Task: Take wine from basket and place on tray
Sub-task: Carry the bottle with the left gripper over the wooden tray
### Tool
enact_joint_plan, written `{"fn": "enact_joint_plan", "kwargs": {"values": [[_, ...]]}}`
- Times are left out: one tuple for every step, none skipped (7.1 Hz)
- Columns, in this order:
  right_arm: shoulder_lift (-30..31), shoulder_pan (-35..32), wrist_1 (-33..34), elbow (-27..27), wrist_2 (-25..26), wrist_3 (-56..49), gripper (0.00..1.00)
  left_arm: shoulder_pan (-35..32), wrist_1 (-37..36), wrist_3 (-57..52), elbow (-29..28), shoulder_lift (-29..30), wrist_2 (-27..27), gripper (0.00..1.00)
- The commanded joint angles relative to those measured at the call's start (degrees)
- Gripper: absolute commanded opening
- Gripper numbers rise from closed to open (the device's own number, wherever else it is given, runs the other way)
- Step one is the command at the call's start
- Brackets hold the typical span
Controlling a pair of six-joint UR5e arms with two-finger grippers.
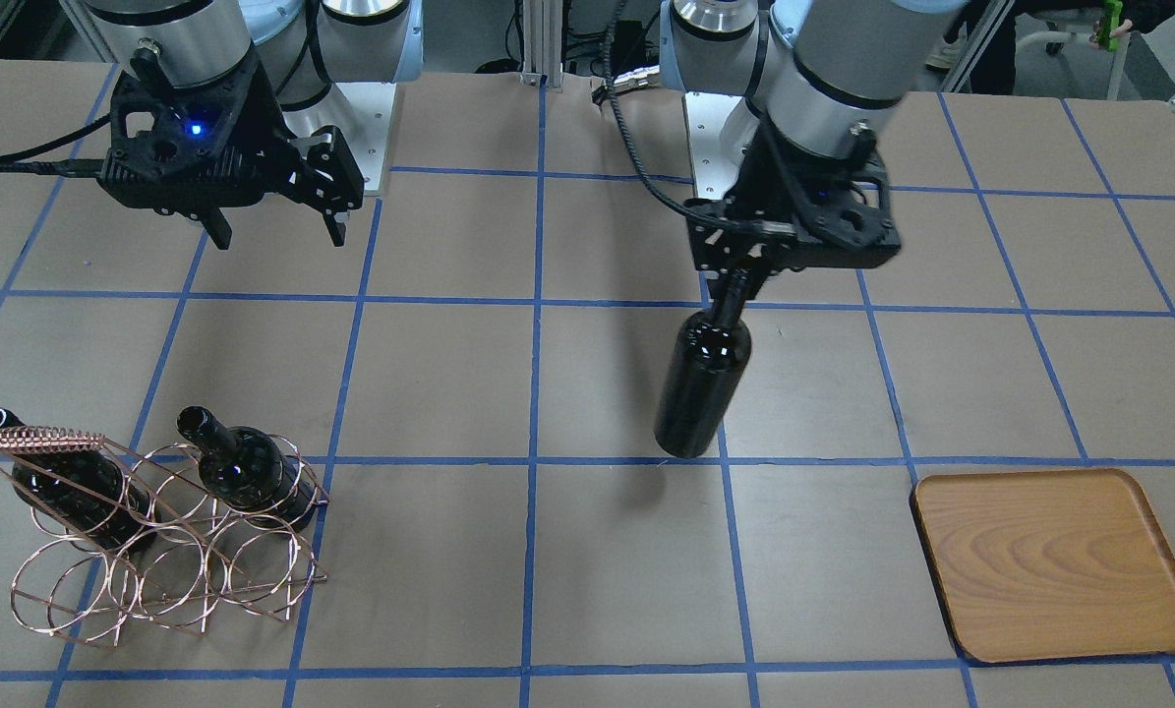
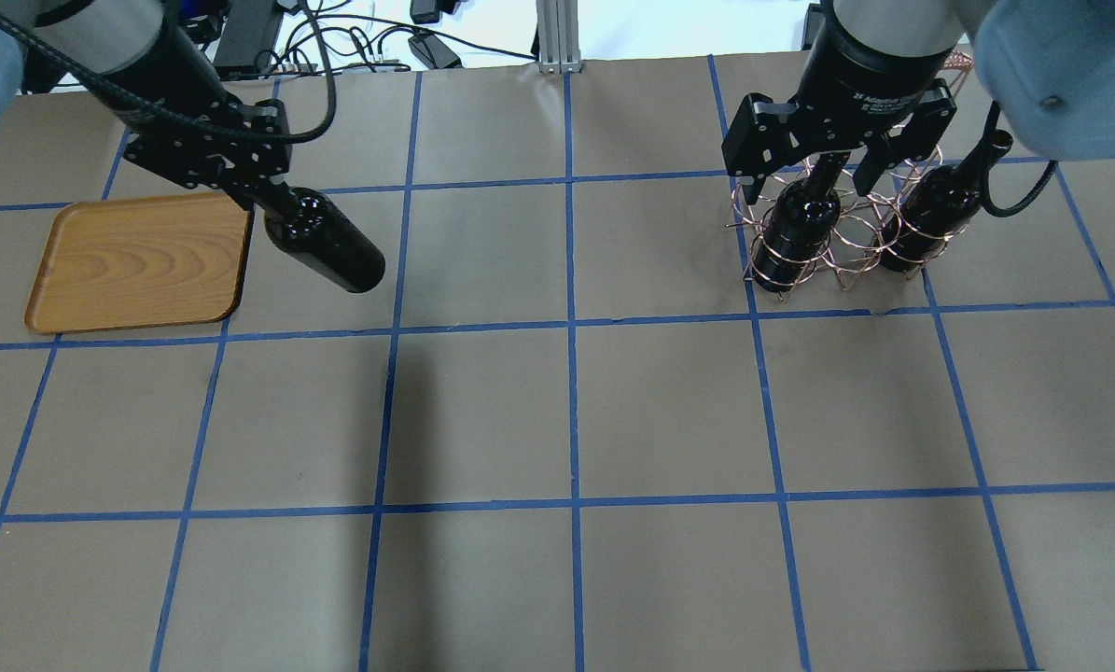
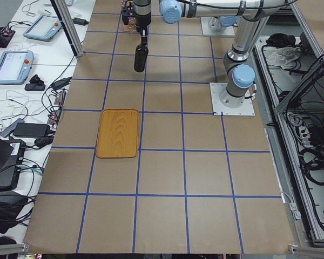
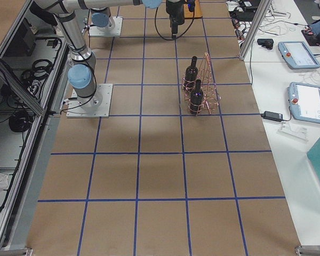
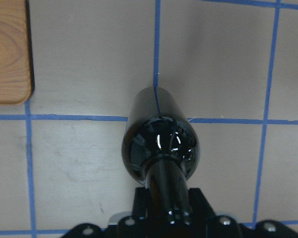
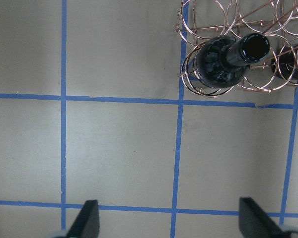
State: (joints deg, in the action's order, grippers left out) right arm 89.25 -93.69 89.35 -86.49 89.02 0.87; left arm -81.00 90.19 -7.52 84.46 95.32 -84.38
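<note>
One bottle [image 1: 702, 383] has been taken from the basket [image 1: 159, 580] and is held hanging above the tabletop [image 1: 449, 393], well short of the tray [image 1: 1054, 560], on which nothing is yet set. Two other bottles [image 1: 248, 470] are left in the basket. The left tool [image 1: 734, 287] is clenched on the bottle's neck. The right tool [image 1: 280, 236] is spread wide, with nothing held.

The wire basket [image 6: 203, 28] sits top right, with a dark bottle [image 6: 216, 64] in its corner loop. Well above the basket, the right gripper [image 6: 171, 220] is spread wide over the table [image 6: 119, 148].
</note>
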Motion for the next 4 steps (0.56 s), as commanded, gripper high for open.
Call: {"fn": "enact_joint_plan", "kwargs": {"values": [[-0.04, -0.01, -0.05, -0.09, 0.19, -0.08, 1.00, 8.98, 0.33, -13.43, -4.64, 5.72, -3.32, 0.00], [-0.13, -0.01, -0.05, -0.09, 0.19, -0.08, 1.00, 12.15, -1.76, -18.80, -5.35, 8.10, -5.60, 0.00], [-0.13, -0.01, 0.03, -0.09, 0.19, -0.08, 1.00, 14.44, -2.99, -25.03, -5.70, 10.04, -7.89, 0.00], [-0.13, -0.01, 0.03, -0.26, 0.11, -0.08, 1.00, 16.38, -3.18, -28.05, -5.88, 11.62, -8.00, 0.00]]}}
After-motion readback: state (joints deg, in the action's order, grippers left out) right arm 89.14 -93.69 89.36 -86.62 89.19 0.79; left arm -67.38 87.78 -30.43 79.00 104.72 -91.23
